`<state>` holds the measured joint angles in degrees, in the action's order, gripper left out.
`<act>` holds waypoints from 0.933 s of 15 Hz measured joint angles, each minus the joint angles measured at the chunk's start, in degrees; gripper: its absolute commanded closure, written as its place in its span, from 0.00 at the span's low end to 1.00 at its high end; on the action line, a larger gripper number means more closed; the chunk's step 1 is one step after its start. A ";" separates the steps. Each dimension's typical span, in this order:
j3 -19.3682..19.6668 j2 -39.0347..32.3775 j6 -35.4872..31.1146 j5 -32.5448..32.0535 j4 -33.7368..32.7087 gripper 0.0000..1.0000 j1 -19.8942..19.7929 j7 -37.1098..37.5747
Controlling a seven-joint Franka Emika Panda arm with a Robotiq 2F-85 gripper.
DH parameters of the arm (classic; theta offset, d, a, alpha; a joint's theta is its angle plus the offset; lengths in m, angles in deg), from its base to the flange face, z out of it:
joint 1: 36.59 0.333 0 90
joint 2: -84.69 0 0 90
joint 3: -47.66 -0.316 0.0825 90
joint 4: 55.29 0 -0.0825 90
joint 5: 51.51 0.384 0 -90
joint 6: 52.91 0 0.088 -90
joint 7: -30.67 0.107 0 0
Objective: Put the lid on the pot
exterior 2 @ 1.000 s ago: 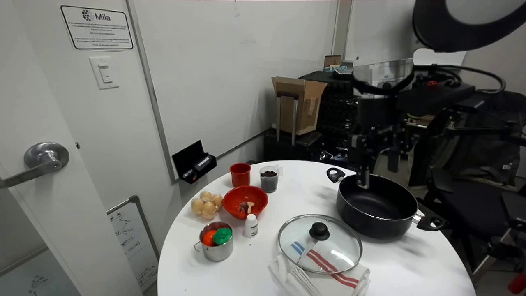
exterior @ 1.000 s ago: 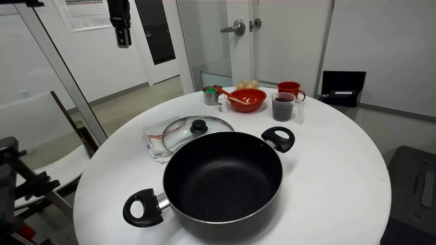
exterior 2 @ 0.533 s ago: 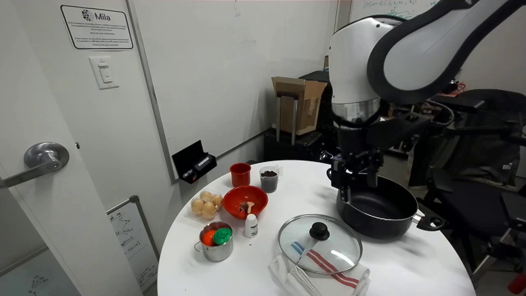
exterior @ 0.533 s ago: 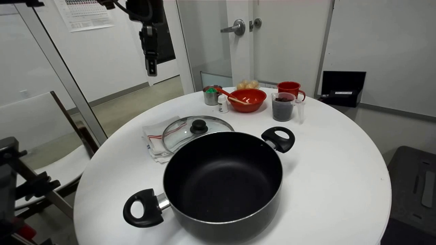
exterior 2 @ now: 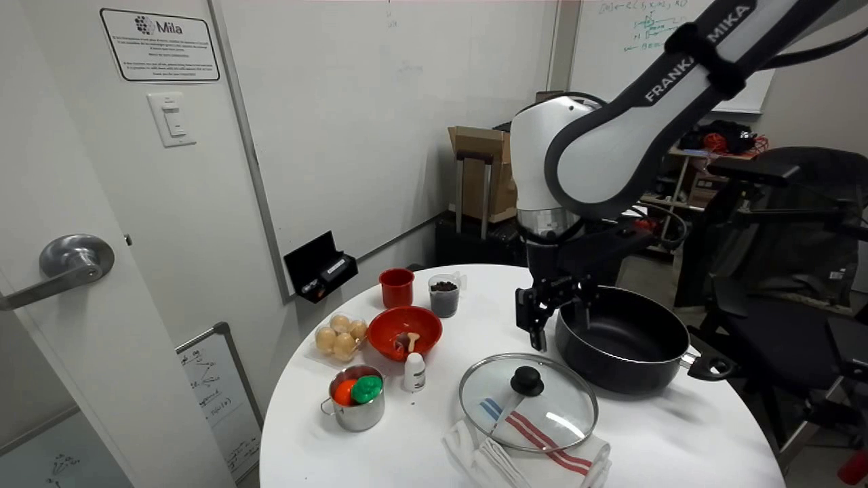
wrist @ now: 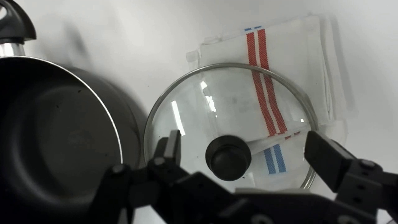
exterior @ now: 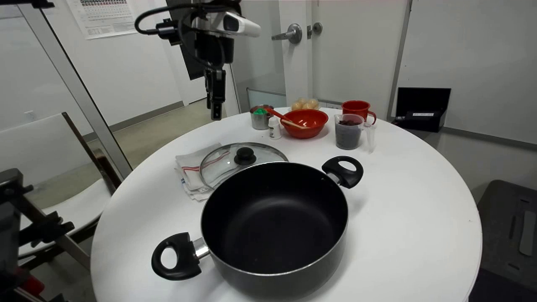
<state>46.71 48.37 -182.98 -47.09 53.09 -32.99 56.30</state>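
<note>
The round white counter point(exterior: 411, 218) spans the lower half of the frame in an exterior view. The robot arm point(exterior 2: 600, 166), at upper right in an exterior view, slants farther left and lower than half a second ago. The black pot point(exterior: 275, 226) sits unmoved at the lower centre of an exterior view, its dark inside facing up. The glass lid point(wrist: 228, 112), unmoved too, lies mid-frame in the wrist view, just beside the pot, partly over a folded striped cloth point(wrist: 292, 49); whether lid and pot touch, I cannot tell. The hand point(wrist: 242, 133), its fingers point(wrist: 325, 158) set wide apart, hangs lower in both exterior views than before, nearer the lid and above it in the frame. The red bowl point(exterior: 305, 130) stays put at upper centre. In the wrist view the lid's black knob point(wrist: 228, 158) shows between the spread fingers.
</note>
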 measured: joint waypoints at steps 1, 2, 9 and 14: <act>0.00 -1.54 0.35 0.86 -1.60 0.00 -0.08 -0.08; 0.00 -3.10 0.87 1.66 -3.26 0.00 -0.18 -0.09; 1.16 -13.06 5.18 4.32 -14.36 0.00 -0.28 0.89; 1.76 -19.44 8.00 4.85 -21.14 0.00 -0.05 3.83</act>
<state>48.46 28.94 -174.98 -42.24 31.95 -33.04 60.13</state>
